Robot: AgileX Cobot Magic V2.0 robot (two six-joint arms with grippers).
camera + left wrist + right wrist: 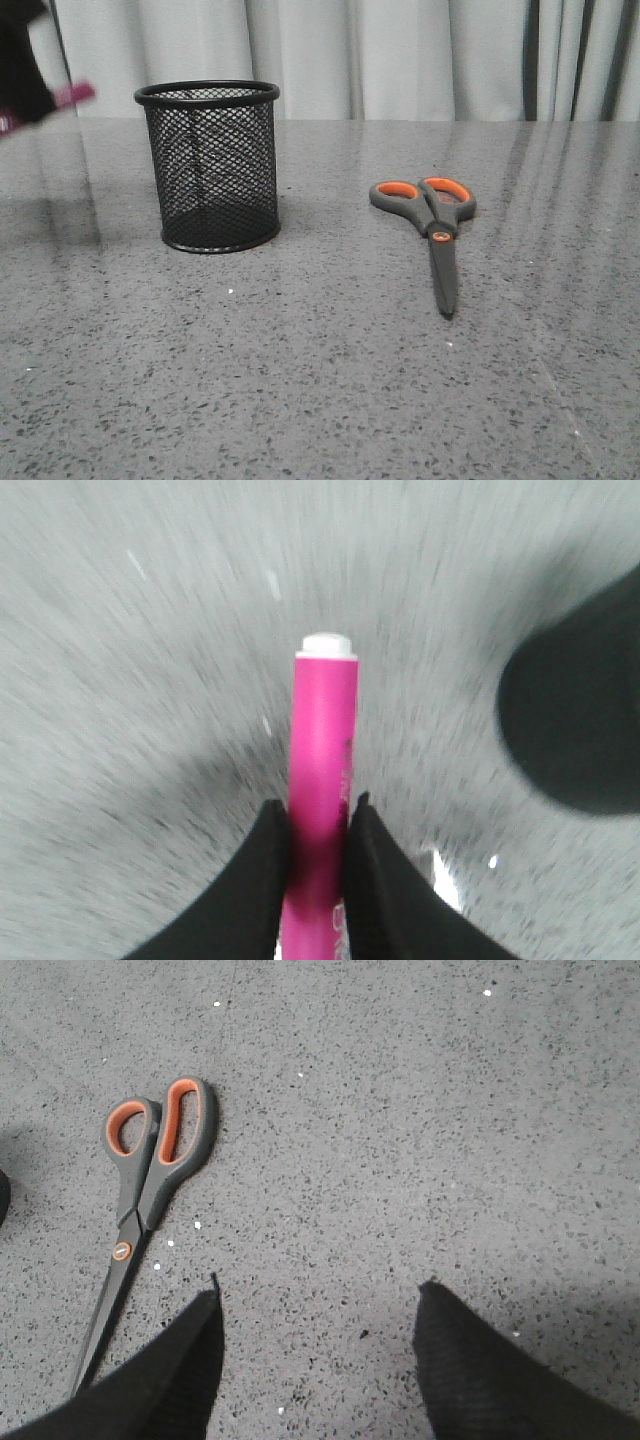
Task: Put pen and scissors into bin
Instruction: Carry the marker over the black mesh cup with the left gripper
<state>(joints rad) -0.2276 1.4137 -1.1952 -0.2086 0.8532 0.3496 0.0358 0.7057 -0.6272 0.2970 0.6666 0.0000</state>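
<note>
Left claw (pixel 318 830) clamped on pen (pixel 323 750), right claw (pixel 315 1305) apart — scissors (pixel 140 1200) beside it, untouched

Pen aloft, scissors flat, bin upright.
You see the magenta pen (pixel 323 770) clamped off the table, closed grey-orange scissors (pixel 432 225) lying flat beside the black mesh bin (pixel 210 165).

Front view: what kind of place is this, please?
Probably a staged test bench, not a real desk: a bare speckled grey tabletop, a plain curtain behind, and only the bin and scissors laid out.
</note>
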